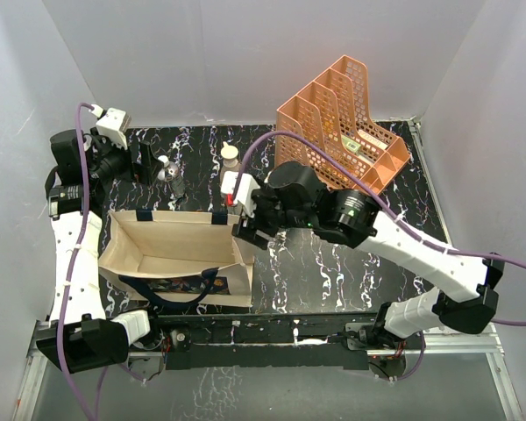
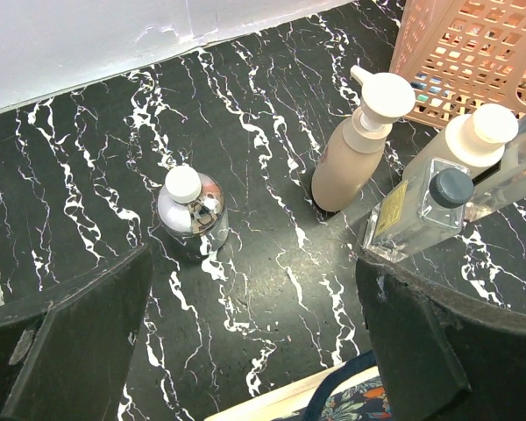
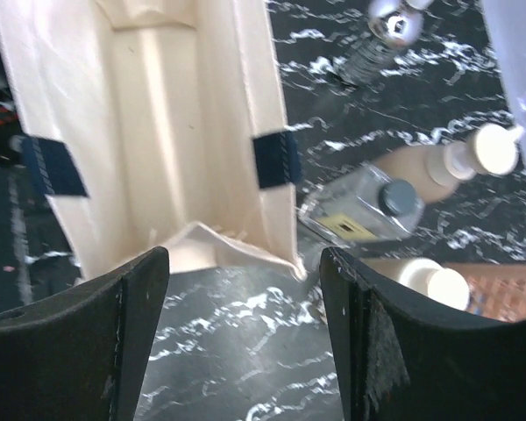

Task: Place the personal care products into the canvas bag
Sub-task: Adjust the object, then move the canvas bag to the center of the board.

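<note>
The canvas bag (image 1: 171,246) lies open at the left, navy handles at its rim, with nothing showing inside it (image 3: 158,114). Behind it stand a silver bottle (image 1: 167,169) (image 2: 191,210), a tan pump bottle with a cream cap (image 2: 355,149), a clear glass bottle with a dark cap (image 2: 421,210) and a cream bottle with a white cap (image 2: 473,140). My left gripper (image 2: 254,342) is open and empty, over the table just behind the bag's rim and near the silver bottle. My right gripper (image 3: 245,342) is open and empty at the bag's right end, next to the glass bottle (image 3: 368,206).
A peach mesh file organizer (image 1: 342,123) stands at the back right, close behind the bottles (image 2: 473,53). White walls enclose the black marbled table on three sides. The right arm stretches across the middle of the table.
</note>
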